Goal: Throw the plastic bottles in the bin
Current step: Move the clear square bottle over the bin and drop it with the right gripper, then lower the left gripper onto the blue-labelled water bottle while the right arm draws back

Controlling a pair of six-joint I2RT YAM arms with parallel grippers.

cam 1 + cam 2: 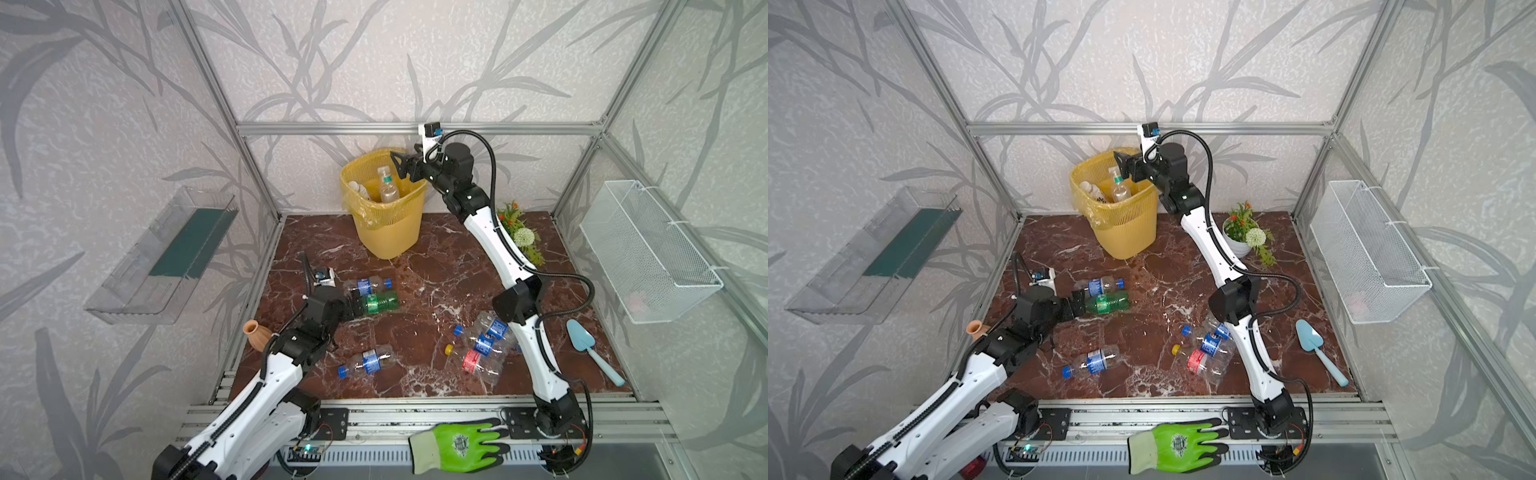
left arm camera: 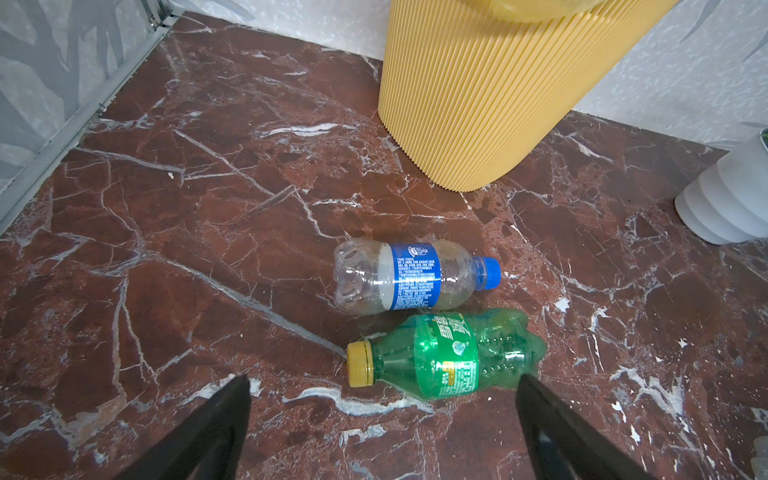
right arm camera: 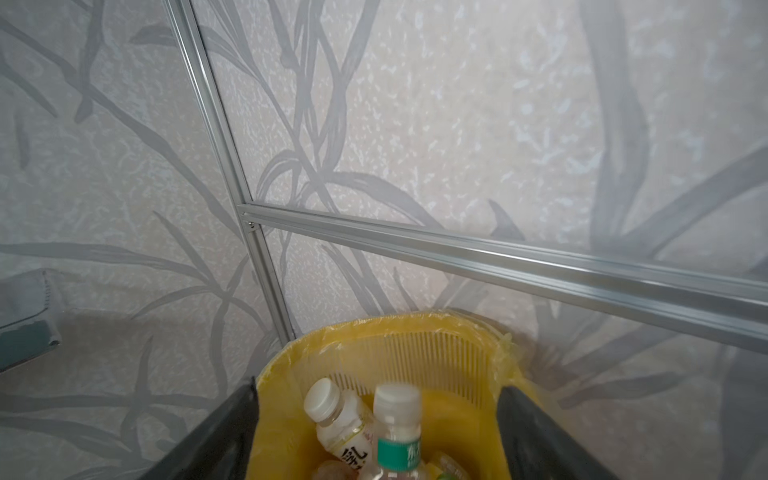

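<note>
We picture the floor as a clock seen from above. The bin [image 1: 386,232] stands at 11 o'clock. The right gripper [image 1: 398,166] hangs over its rim. Its jaws are wide apart and hold nothing. Under them a white-cap bottle [image 3: 397,424] is inside the bin with a few others.

The green bottle [image 2: 444,357] lies on its side at 9 o'clock. A blue-label bottle [image 2: 409,276] lies just beside it, on the bin's side. The left gripper [image 2: 383,380] is still well above the floor, short of the green bottle. Its jaws are wide apart too, and they hold nothing. One more bottle [image 1: 368,362] lies at 8 o'clock, and a pile of bottles [image 1: 482,347] lies at 4 o'clock.

The bottles look empty, so we think they are very light. The plastic looks thin and may dent in a hard squeeze. They are round and smooth, so they can roll or slip away. We think the best hold is across the fat middle, on the label, not from cap to bottom.

The left wrist view shows the green bottle's yellow cap, which the gripper hides in both top views. The right wrist view looks down into the bin. Only the top views show the bottles at 8 and 4 o'clock.
</note>
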